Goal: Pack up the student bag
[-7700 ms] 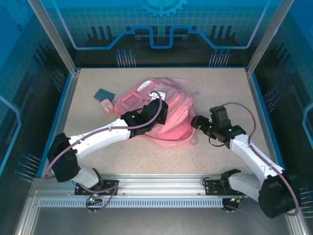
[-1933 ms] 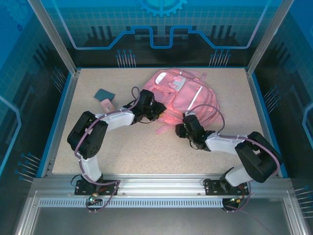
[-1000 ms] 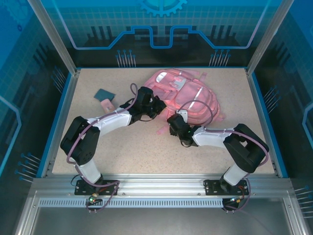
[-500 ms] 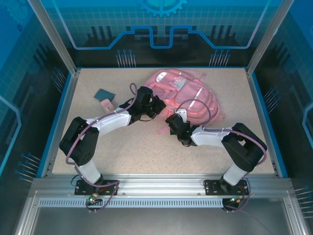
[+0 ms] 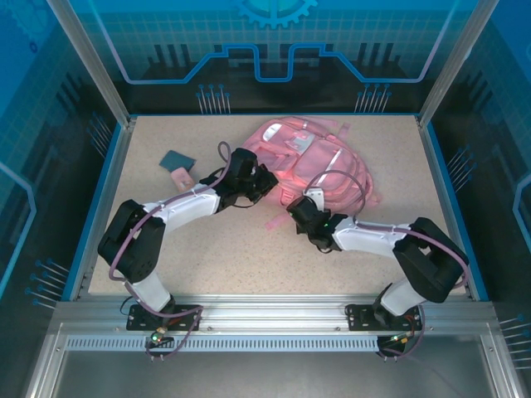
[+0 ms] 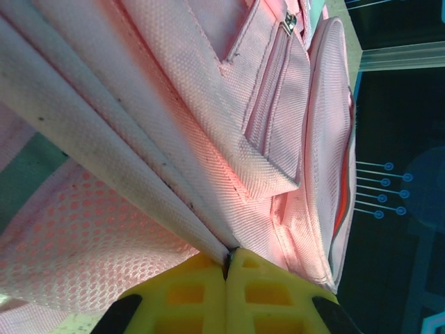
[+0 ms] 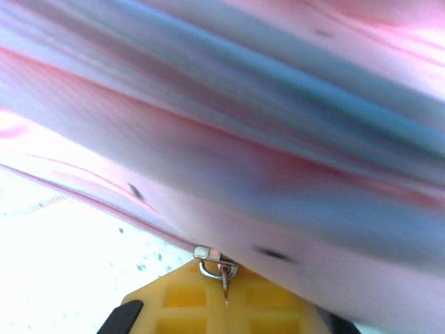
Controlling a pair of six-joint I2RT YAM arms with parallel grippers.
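Note:
The pink student bag (image 5: 319, 159) lies at the back middle of the table. My left gripper (image 5: 264, 184) sits at the bag's left edge. In the left wrist view its yellow fingers (image 6: 182, 296) are shut on a pale strap edge of the bag (image 6: 139, 104), which runs out from between the tips of the left gripper (image 6: 227, 252). My right gripper (image 5: 295, 207) is at the bag's near edge. In the right wrist view the right gripper (image 7: 224, 280) is shut on a small metal zip pull (image 7: 214, 259) under the blurred pink fabric of the bag (image 7: 264, 125).
A dark blue flat book (image 5: 176, 158) and a small pink item (image 5: 179, 177) lie to the left of the bag. A loose pink strap end (image 5: 276, 222) rests on the table between the grippers. Blue rails (image 5: 108, 182) border the table.
The bag has been turned and shifted toward the back right. My right arm has swung in to its near edge, then edged slightly right in the last half second. The left gripper has hardly moved lately.

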